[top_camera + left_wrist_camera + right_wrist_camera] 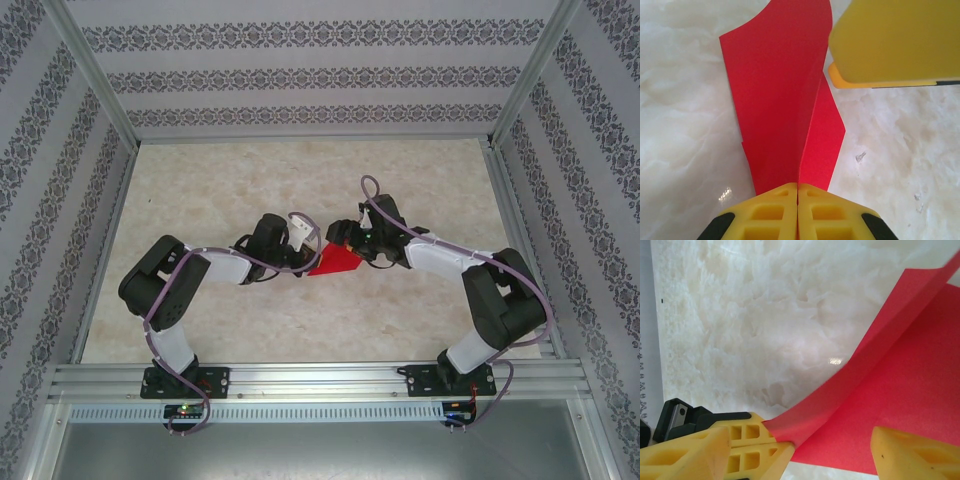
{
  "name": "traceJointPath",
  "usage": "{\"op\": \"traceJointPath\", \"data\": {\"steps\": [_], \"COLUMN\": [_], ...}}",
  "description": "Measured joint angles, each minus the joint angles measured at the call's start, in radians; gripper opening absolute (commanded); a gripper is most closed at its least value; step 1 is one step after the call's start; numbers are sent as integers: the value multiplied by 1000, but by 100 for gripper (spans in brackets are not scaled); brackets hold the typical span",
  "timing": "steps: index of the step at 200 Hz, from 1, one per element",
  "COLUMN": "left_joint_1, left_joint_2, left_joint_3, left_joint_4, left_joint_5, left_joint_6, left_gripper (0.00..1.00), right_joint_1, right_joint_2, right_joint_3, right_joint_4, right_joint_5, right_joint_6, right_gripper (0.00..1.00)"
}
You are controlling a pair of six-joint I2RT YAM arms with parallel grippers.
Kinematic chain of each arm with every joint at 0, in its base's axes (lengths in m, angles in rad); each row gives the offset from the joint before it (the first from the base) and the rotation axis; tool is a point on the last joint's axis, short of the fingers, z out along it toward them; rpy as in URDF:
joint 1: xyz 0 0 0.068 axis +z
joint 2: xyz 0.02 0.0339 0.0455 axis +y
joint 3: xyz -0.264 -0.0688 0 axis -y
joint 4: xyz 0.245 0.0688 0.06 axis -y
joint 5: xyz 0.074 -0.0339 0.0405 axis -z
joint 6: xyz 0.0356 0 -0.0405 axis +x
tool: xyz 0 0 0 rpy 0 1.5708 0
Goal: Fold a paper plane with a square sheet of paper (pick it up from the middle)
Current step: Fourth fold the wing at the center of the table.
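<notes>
Low, facing: L gripper (pixel 797 189) tight on paper (pixel 780 100); R gripper (pixel 801 437) wide.

Pale marbled tabletop (pixel 250 320) was glossy, showing small light glints. Striped, floral-patterned wall panels (pixel 310 75) enclosed three sides, framed by aluminium rails (pixel 320 378).

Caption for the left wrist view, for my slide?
Left gripper pinching the creased red paper over the marble table, one yellow finger of the right gripper close by.

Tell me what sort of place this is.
Probably a robot test cell: aluminium frame, marble-patterned table, patterned wall panels, left arm and right arm bolted at its edge, red paper between them.
</notes>
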Motion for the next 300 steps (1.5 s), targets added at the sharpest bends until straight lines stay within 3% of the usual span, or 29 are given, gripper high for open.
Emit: {"op": "traceJointPath", "data": {"steps": [92, 163, 215, 300], "left_joint_1": [0, 0, 0, 0], "left_joint_2": [51, 62, 74, 74], "left_joint_3": [53, 90, 101, 66], "left_joint_4": [-63, -124, -142, -95], "left_joint_5": [58, 69, 48, 0], "left_joint_6": [-52, -68, -108, -276], "left_gripper": [12, 14, 3, 1], "right_joint_1": [-6, -25, -26, -25], "right_joint_2": [60, 114, 111, 69], "right_joint_3": [-31, -14, -4, -14], "right_joint_4": [18, 11, 6, 13], "right_joint_5": [9, 24, 23, 11], "right_joint_6": [-9, -8, -13, -39], "right_gripper": [60, 60, 64, 60]}}
